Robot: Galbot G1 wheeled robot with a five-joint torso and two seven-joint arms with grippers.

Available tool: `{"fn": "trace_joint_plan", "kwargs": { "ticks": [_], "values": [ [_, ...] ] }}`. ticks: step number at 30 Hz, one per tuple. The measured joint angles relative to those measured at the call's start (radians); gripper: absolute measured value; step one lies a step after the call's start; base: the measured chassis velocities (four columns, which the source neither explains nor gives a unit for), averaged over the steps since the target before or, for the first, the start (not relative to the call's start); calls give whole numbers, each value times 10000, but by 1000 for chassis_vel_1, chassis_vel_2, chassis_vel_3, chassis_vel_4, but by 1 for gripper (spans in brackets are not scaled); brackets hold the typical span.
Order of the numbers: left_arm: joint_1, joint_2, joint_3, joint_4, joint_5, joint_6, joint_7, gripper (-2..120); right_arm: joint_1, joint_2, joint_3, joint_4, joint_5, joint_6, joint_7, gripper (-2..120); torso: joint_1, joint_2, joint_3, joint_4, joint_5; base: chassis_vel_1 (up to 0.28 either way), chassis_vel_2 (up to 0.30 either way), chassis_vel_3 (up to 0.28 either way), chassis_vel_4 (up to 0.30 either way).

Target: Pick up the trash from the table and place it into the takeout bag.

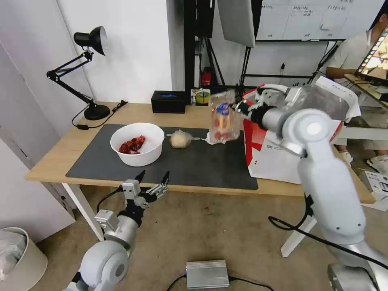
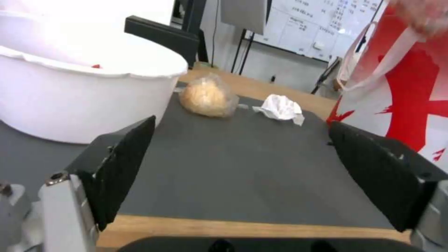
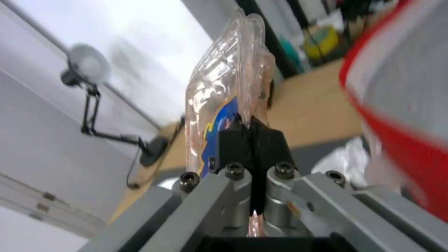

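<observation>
Your right gripper [image 1: 235, 107], frame center-right, is clamped on the clear package [image 1: 221, 117], held in air just left of the takeout bag [image 1: 275, 155]. Left gripper [image 1: 152, 178], lower left, spread wide w/ nothing in it, at table [image 1: 56, 161] front edge near bowl [image 1: 137, 144].

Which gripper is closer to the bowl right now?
Left. The left gripper hovers open just off the table's near edge, in front of the bowl. The right gripper is up beside the takeout bag, holding the plastic package.
</observation>
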Motion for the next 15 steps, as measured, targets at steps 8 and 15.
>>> {"fn": "trace_joint_plan", "kwargs": {
  "ticks": [8,15],
  "values": [
    [270,-130,-209,-81,147,-43,3,100,935,-320,160,-207,-438,294,17,0,0,0,0,1,-2,0,0,0,0],
    [337,-145,-290,-141,151,-52,6,100,1441,-580,258,-575,-1158,456,22,0,1,0,1,1,-1,0,0,0,0]
  ]
}}
